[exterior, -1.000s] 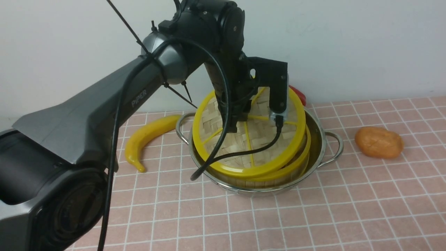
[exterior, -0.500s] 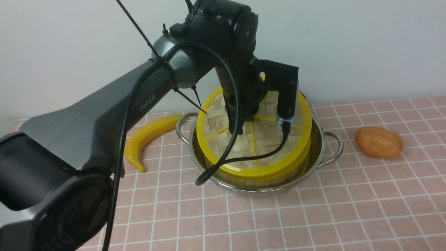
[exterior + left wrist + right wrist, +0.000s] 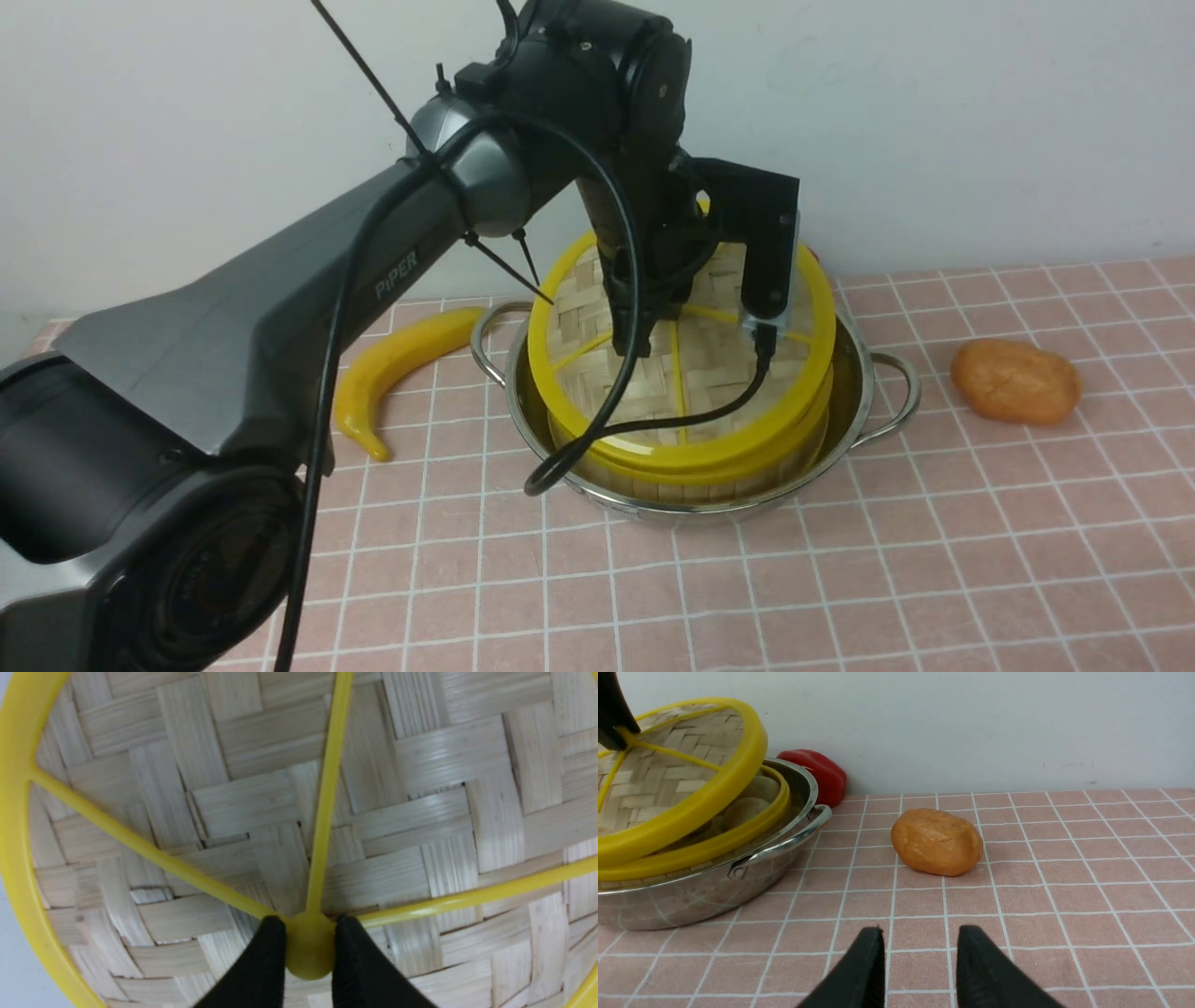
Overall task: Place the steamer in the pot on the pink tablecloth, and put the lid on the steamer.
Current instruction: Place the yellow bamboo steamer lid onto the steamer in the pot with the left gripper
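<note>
The lid, a woven disc with yellow rim and spokes, is tilted over the steamer, which sits in the steel pot on the pink tablecloth. My left gripper is shut on the lid's yellow centre knob. The lid fills the left wrist view. In the right wrist view the lid stands raised on one side above the steamer's rim, with pale buns showing in the gap, all inside the pot. My right gripper is open and empty above the cloth.
A yellow banana lies left of the pot. An orange lump lies to its right, also in the right wrist view. A red pepper sits behind the pot by the white wall.
My left gripper carried the lid slightly to the right over the steamer, and it is still tilted. In the last half second it has barely moved.
</note>
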Controlling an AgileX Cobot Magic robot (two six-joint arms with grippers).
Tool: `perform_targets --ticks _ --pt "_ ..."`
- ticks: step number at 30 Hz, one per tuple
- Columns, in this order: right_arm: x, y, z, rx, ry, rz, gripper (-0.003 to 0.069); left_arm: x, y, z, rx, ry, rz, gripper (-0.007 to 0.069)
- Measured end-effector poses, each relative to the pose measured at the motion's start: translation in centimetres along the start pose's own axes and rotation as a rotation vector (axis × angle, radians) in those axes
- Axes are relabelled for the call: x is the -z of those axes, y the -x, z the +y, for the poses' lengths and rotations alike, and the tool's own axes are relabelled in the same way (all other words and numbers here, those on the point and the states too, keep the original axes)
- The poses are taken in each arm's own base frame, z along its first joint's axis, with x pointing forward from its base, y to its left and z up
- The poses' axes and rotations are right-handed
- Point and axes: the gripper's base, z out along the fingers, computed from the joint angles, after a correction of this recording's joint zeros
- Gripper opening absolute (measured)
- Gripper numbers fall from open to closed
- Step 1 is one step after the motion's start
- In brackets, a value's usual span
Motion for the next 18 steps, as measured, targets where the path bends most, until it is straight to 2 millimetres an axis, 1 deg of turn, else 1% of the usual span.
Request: perform_targets --ticks 7,13,18 --pt "0.00 0.00 0.00 0.000 0.000 0.000 0.0240 0.00 0.13 0.28 -0.003 0.030 -0.014 0.0116" --pt "0.00 0.00 0.00 -0.001 0.000 0.000 0.0240 0.01 0.32 0.12 0.006 0.013 -0.035 0.0116" --pt "0.00 0.00 0.00 -0.013 0.000 0.000 0.0240 0.42 -0.03 0.07 0.010 0.009 -0.002 0.0116"
